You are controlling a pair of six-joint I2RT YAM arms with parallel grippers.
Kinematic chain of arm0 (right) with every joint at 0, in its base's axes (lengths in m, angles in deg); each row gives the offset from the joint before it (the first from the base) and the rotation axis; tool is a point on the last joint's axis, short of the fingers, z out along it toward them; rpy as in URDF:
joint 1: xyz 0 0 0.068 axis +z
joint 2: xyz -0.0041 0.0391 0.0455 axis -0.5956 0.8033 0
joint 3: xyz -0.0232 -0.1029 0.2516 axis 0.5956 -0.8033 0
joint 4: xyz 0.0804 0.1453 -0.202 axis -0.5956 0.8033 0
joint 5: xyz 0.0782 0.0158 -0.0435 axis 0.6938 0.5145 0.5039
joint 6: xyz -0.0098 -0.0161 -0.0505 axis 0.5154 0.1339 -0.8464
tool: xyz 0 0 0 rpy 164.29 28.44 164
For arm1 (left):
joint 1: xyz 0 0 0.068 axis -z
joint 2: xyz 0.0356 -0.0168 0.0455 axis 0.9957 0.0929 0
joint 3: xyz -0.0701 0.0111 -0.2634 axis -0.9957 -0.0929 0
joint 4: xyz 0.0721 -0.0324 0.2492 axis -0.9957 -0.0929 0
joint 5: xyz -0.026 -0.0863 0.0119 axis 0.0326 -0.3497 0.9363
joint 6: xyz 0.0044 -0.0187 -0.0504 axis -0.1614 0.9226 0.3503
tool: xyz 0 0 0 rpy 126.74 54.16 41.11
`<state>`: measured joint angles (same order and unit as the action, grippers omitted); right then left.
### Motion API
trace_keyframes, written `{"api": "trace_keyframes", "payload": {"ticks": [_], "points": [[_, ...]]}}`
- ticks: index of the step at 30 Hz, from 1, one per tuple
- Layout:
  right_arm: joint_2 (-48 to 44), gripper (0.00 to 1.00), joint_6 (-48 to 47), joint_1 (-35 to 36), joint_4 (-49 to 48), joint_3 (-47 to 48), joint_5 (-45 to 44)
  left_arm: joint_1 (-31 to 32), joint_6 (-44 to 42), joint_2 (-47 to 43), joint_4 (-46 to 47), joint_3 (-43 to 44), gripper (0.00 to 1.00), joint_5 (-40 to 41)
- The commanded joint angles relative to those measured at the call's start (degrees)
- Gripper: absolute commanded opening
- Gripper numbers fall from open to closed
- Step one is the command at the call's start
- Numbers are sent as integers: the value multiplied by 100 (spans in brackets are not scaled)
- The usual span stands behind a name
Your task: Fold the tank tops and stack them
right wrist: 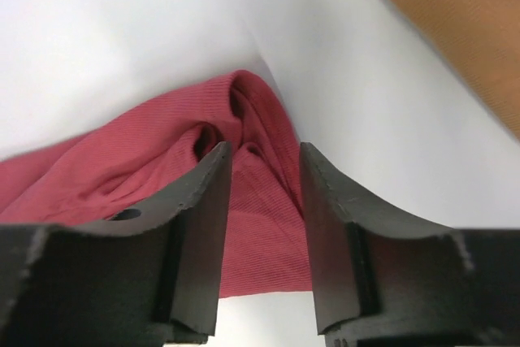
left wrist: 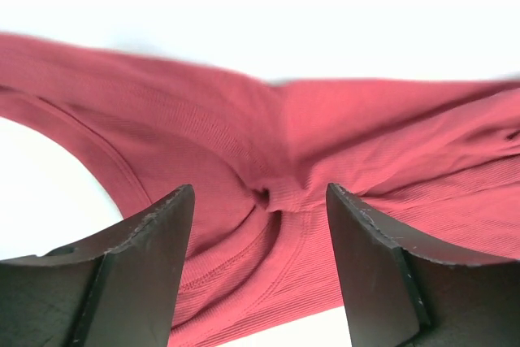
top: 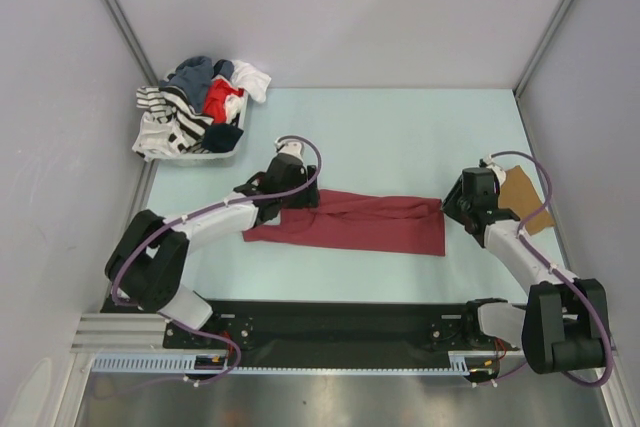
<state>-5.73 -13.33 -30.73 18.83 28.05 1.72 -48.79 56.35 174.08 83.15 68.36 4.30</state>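
Maroon top [top: 350,222] lies as a long strip mid-counter [top: 400,137], running 9 to 3 o'clock. From my feed, left fingers [top: 297,197] stand wide over its 9 o'clock end, gripping nothing. Right fingers [top: 455,212] sit narrower at the 3 o'clock edge, with cloth bunched at the tips but not pinched. Tan top [top: 525,199] is just past them, and the clothes basket [top: 215,157] is at 10.

Seen from above, the left arm [top: 210,217] covers the left end of the maroon top [top: 370,222], and the right arm [top: 500,232] hides part of the tan top [top: 520,197]. The right wrist view shows that tan top only as a blurred patch cut off at the corner. The clothes [top: 195,107] heaped in the basket [top: 215,157] are tangled but can be told apart.
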Motion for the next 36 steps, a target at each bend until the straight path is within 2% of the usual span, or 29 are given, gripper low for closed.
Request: {"api": "trace_keyframes", "payload": {"ticks": [1,4,9,14,20,21,23,25,28,30,36], "points": [[-74,45,-265,77,-151,317,282,33,-162,-299,-199,363,72,247],[154,46,-283,164,-177,405,494,33,-188,-300,-234,442,72,195],[514,41,-318,261,-397,432,793,33,-241,-63,-339,705,70,107],[840,45,-292,419,-414,511,899,33,-294,175,-454,934,70,36],[1060,45,-292,534,-546,520,811,33,-303,570,-700,1312,69,151],[1095,43,-344,525,-538,581,768,25,-311,623,-700,1348,68,142],[1157,29,-388,551,-503,634,741,33,-312,641,-700,1374,68,133],[1157,23,-484,569,-389,713,610,25,-320,641,-691,1374,68,151],[1113,8,-564,622,-204,818,390,33,-355,641,-726,1392,68,168],[991,1,-564,630,-64,836,162,33,-373,650,-727,1409,67,133],[482,0,-529,630,217,854,-120,33,-373,729,-762,1436,66,89]]}}
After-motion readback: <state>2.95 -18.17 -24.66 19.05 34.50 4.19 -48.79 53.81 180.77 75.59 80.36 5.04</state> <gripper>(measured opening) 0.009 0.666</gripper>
